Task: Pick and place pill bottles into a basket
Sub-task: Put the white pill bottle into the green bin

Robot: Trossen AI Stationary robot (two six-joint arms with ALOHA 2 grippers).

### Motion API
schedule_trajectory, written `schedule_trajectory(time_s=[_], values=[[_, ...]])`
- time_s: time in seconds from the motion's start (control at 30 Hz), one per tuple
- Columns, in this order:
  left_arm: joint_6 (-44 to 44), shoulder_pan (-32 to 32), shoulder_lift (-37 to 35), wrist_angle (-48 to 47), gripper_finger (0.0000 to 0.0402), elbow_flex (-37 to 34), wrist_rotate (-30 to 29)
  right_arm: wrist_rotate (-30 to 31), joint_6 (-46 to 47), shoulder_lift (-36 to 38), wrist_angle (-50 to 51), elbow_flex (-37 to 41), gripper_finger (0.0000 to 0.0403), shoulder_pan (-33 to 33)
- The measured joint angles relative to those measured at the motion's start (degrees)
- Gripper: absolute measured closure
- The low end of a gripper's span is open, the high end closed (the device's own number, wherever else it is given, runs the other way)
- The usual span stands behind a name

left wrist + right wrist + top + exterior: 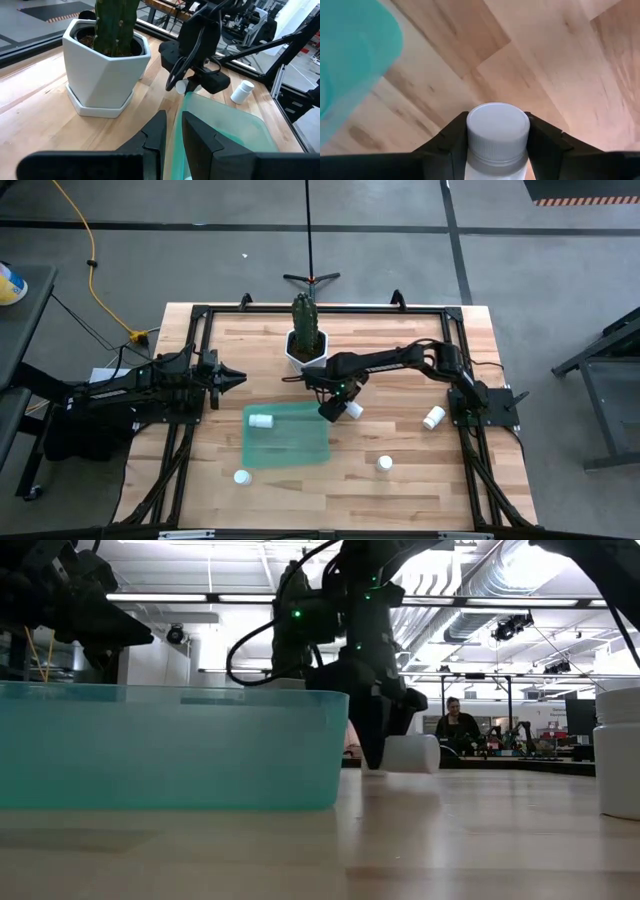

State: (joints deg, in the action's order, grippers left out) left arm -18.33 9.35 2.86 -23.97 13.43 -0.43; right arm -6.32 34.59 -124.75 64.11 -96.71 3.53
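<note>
My right gripper (329, 412) is shut on a white pill bottle (353, 410) just off the right edge of the teal-green tray (295, 442), low over the table; the low view (375, 755) shows the bottle (412, 753) sticking out level beside the fingers. One bottle (261, 420) lies inside the tray near its far left corner. Three more bottles rest on the table: near left (241, 477), near right (385, 463) and right (433, 417). My left gripper (238, 378) waits at the left, all but shut and empty, pointing toward the tray. My right gripper pinches the bottle between its two fingers (451, 145), one on each side just below the ribbed white cap (498, 127). The fingers point almost straight down, reaching in from the table's right. The bottle lies about level; whether it is clear of the table I cannot tell.
A white hexagonal pot with a cactus (307, 345) stands just beyond the tray and the right gripper. A black frame (195, 315) runs around the wooden table top. In the low view a person (458, 725) sits in the room behind the table.
</note>
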Motion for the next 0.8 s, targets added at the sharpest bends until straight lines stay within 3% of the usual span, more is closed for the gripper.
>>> schedule_trajectory(time_s=[0.57,0.8], values=[[0.0,0.0,0.0,0.2,0.0305,0.0,-0.2,-0.6,0.4,7.2,0.3,0.0,0.0253,-2.4],[0.0,0.0,0.0,0.2,0.0305,0.0,-0.2,-0.3,0.0,11.5,-6.0,0.0,0.0253,-3.7]])
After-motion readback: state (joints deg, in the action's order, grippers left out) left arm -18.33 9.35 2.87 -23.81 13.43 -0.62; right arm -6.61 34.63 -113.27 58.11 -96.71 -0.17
